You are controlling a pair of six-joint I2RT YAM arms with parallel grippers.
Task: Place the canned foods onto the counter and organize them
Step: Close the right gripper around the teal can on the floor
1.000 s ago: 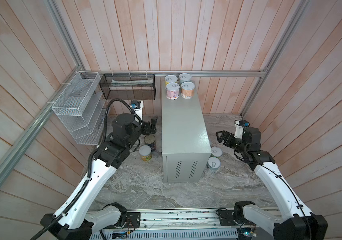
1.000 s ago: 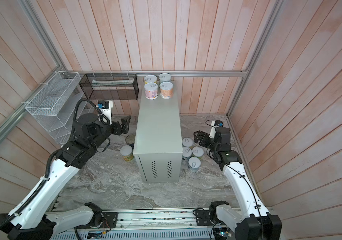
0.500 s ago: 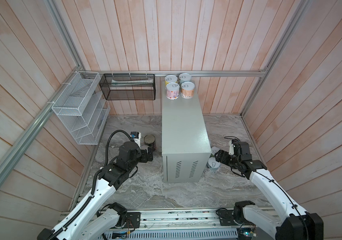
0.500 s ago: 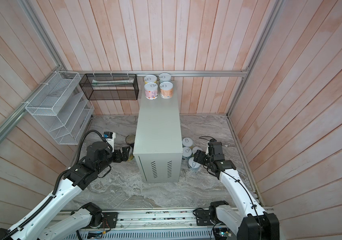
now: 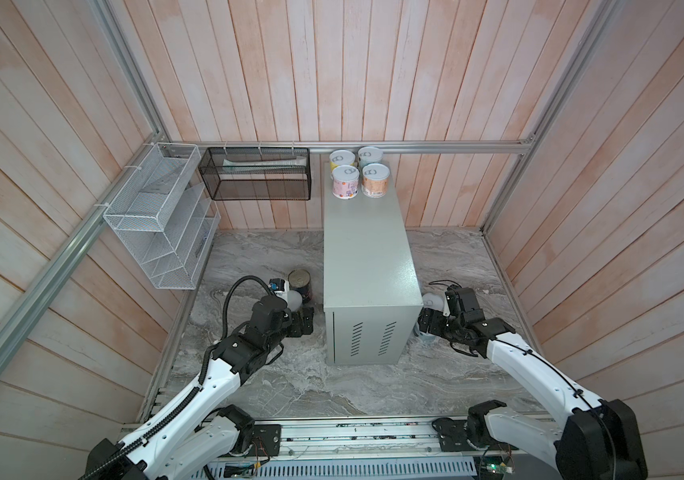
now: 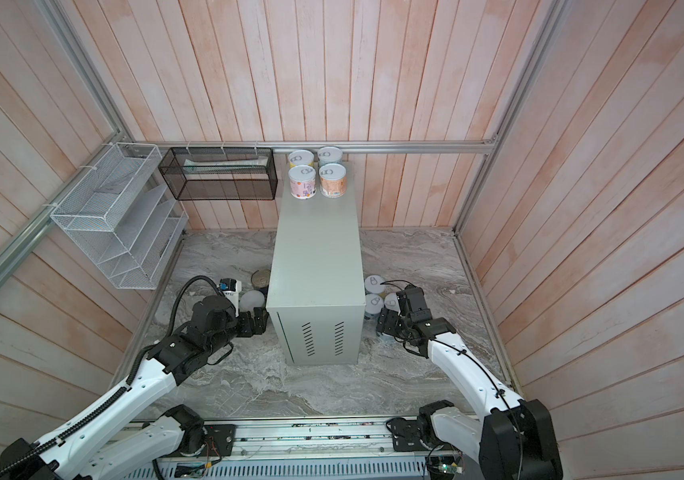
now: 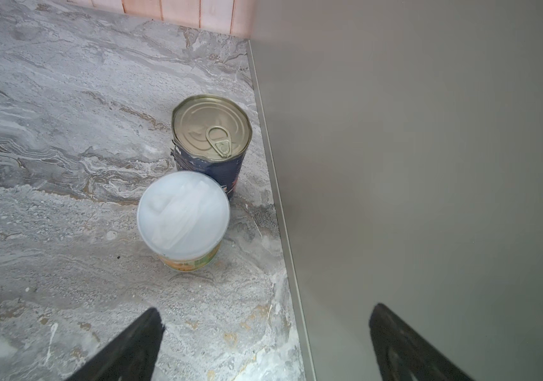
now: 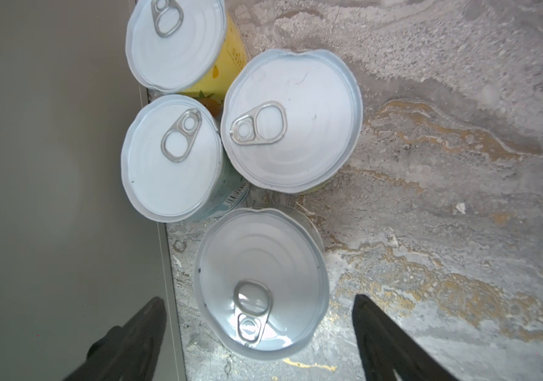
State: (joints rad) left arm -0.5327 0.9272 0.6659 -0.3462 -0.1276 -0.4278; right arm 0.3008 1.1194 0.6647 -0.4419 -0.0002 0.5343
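The counter [image 5: 365, 257] [image 6: 317, 249] stands mid-floor, and several canned foods [image 5: 356, 174] sit at its far end. On the floor to its left are a dark-blue tin [image 7: 212, 138] [image 5: 300, 282] and a small white-capped can [image 7: 184, 214]. My left gripper [image 7: 265, 313] [image 5: 304, 322] is open just short of them, against the counter's side, and holds nothing. To the counter's right, several white-lidded cans [image 8: 289, 118] cluster on the floor. My right gripper [image 8: 257, 297] [image 6: 384, 324] is open astride the nearest can [image 8: 260, 264], with a gap on each side.
A white wire rack [image 5: 157, 220] and a black mesh basket [image 5: 257, 174] hang on the left and back walls. Wooden walls with aluminium rails [image 5: 415, 146] close in the marble floor [image 5: 332, 386]. The counter's vent slits [image 5: 369, 336] face the front.
Both arms have dropped low and come toward the front. The left gripper now sits beside the counter's front corner. The right gripper has moved over the nearest can and its jaws have narrowed.
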